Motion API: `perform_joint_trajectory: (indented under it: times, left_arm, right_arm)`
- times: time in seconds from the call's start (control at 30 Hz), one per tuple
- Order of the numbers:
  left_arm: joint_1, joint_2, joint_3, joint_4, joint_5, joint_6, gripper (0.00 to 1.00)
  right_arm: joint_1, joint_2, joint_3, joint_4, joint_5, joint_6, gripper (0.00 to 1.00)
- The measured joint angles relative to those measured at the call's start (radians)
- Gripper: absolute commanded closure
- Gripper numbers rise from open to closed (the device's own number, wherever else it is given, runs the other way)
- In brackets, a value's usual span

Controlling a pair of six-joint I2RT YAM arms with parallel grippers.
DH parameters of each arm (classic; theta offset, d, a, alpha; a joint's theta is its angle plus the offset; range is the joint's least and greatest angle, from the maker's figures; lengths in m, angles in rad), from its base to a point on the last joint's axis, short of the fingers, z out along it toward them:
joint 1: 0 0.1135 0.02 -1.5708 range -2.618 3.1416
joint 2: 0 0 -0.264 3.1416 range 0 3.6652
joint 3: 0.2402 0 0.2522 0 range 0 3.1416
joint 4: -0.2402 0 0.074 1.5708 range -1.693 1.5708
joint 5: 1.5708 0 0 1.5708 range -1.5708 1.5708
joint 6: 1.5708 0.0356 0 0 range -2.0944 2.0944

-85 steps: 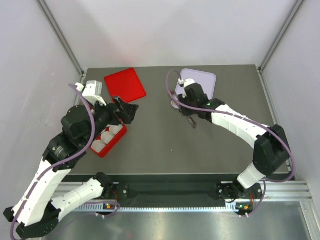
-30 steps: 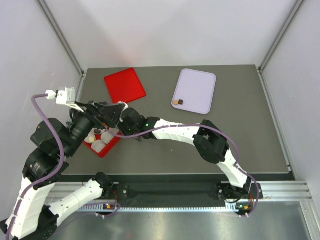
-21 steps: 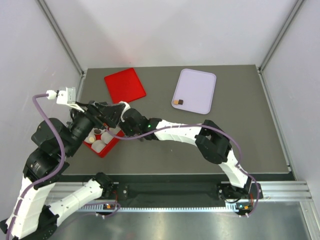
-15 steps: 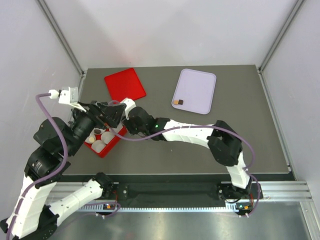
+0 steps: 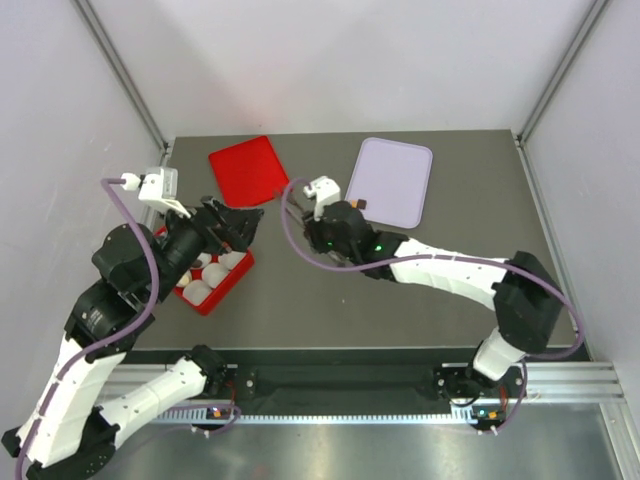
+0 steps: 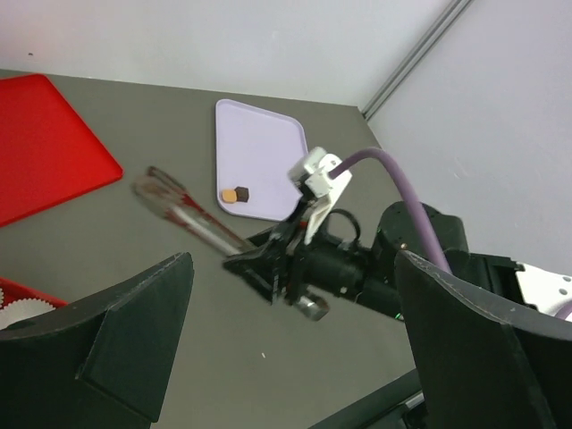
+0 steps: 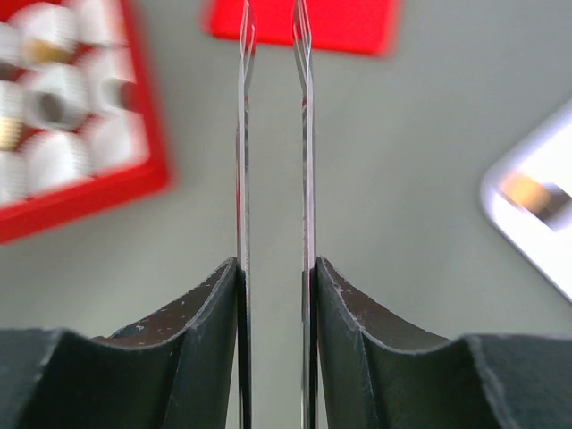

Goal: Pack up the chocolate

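Right wrist view: right gripper point(image 7: 273, 134) blades narrowly parted, nothing between them.
Left gripper point(image 6: 286, 349): jaws wide, empty.
Risk: chocolate point(image 6: 236, 193) ahead-right might slip from thin blades.

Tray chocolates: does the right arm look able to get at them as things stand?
Probably yes. The two chocolates lie exposed at the near-left corner of the lavender tray, with bare table between them and the right gripper, whose thin tweezer fingers hold nothing.
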Motion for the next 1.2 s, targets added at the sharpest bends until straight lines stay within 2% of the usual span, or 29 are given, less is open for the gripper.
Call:
perform_joint_trajectory:
  times: [0.23, 0.43, 0.7, 1.2]
  left_arm:
    - [0.0, 0.015, -0.012, -0.002, -0.005, -0.002, 0.01]
    - [0.0, 0.024, -0.062, -0.003, -0.004, -0.002, 0.01]
    - [0.0, 0.047, -0.084, -0.005, 0.0, -0.002, 0.01]
    - [0.0, 0.037, -0.103, -0.004, -0.001, -0.001, 0.01]
  right_arm:
    - [-0.175, -0.204, -0.183, -0.068, 0.015, 0.036, 0.63]
    - [-0.337, -0.314, -0.206, -0.169, 0.008, 0.037, 0.62]
    - [-0.454, -0.258, -0.206, -0.273, -0.066, -0.024, 0.58]
    - [-0.475, -0.069, -0.183, -0.274, -0.169, -0.125, 0.56]
